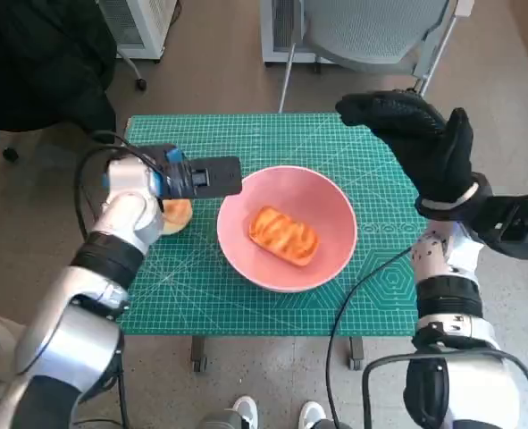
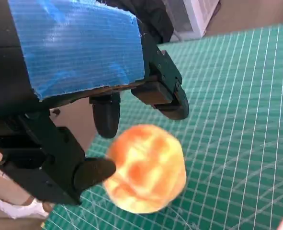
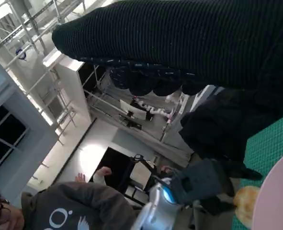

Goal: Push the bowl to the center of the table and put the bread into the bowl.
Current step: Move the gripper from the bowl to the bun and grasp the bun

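A pink bowl stands near the middle of the green mat with an oblong glazed bread lying inside it. A round golden bun lies on the mat just left of the bowl. My left hand hovers over this bun; its black fingers are above it and the thumb tip sits at its edge, without a plain grip. My right hand is raised above the table's far right side, fingers apart and empty. The right wrist view shows the glove, the bun and the bowl's rim.
The green cutting mat covers the small table. A grey chair stands behind it and a dark bag lies at the far left. A person appears in the right wrist view. Feet show below the table's front edge.
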{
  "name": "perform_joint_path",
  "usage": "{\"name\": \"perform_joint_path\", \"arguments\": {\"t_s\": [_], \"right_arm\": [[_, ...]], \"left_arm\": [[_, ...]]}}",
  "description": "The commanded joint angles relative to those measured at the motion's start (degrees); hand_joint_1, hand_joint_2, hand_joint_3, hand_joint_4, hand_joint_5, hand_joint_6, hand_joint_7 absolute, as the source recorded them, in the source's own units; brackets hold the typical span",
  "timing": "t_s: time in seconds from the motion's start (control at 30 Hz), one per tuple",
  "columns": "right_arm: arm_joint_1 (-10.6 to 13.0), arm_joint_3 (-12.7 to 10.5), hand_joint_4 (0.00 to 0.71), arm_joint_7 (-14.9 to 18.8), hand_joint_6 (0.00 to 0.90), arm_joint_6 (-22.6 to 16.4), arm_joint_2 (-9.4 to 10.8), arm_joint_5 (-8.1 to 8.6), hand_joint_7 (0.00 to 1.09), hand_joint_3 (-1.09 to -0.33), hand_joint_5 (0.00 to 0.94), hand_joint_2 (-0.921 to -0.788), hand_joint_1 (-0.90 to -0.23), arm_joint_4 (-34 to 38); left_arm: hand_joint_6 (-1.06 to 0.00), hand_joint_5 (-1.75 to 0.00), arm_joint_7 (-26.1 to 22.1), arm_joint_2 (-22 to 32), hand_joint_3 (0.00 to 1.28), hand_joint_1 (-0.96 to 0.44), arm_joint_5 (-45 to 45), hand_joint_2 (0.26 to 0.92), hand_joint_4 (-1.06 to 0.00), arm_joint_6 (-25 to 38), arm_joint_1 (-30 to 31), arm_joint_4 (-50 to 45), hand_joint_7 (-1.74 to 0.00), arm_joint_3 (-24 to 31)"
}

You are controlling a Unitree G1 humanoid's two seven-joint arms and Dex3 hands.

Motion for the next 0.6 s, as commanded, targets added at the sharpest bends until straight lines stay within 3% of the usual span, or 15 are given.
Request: {"name": "perform_joint_path", "arguments": {"t_s": [0.03, 0.23, 0.4, 0.43, 0.5, 0.6], "right_arm": [[0.82, -0.16, 0.196, 0.64, 0.258, 0.63, 0.02, 0.09, 0.0, -0.801, 0.001, -0.921, -0.714, 0.55], [0.63, -0.15, 0.198, 0.57, 0.259, 0.61, 0.03, 0.0, 0.0, -0.804, 0.001, -0.921, -0.713, 0.74], [0.45, -0.12, 0.198, 0.44, 0.259, 0.64, 0.05, -0.12, 0.0, -0.804, 0.001, -0.921, -0.717, 0.95], [0.43, -0.12, 0.198, 0.43, 0.259, 0.64, 0.04, -0.12, 0.0, -0.804, 0.001, -0.921, -0.717, 0.99], [0.39, -0.12, 0.198, 0.45, 0.259, 0.66, 0.03, -0.11, 0.0, -0.804, 0.001, -0.921, -0.718, 1.05], [0.33, -0.13, 0.198, 0.55, 0.26, 0.73, 0.04, -0.06, 0.0, -0.804, 0.001, -0.921, -0.718, 1.05]], "left_arm": [[-0.46, -1.5, -4.38, 2.48, 0.62, 0.02, 1.56, 0.715, -0.45, 2.67, -2.42, -5.11, -1.39, -0.03], [-0.41, -1.53, -12.03, 5.01, 0.6, 0.0, 4.01, 0.75, -0.4, 7.46, -4.16, -15.11, -1.48, 0.38], [-0.52, -1.46, -14.42, 9.9, 0.7, 0.0, 4.72, 0.642, -0.51, 9.16, -0.21, -36.11, -1.42, 5.51], [-0.6, -1.54, -14.5, 10.48, 0.69, 0.0, 4.72, 0.635, -0.48, 9.12, 0.48, -38.72, -1.26, 6.31], [-0.69, -1.6, -15.11, 11.56, 0.65, 0.0, 5.02, 0.644, -0.46, 8.45, 1.16, -42.68, -1.11, 7.08], [-0.76, -1.61, -16.56, 12.01, 0.49, 0.01, 5.64, 0.727, -0.43, 9.69, 1.79, -47.9, -0.95, 8.48]]}}
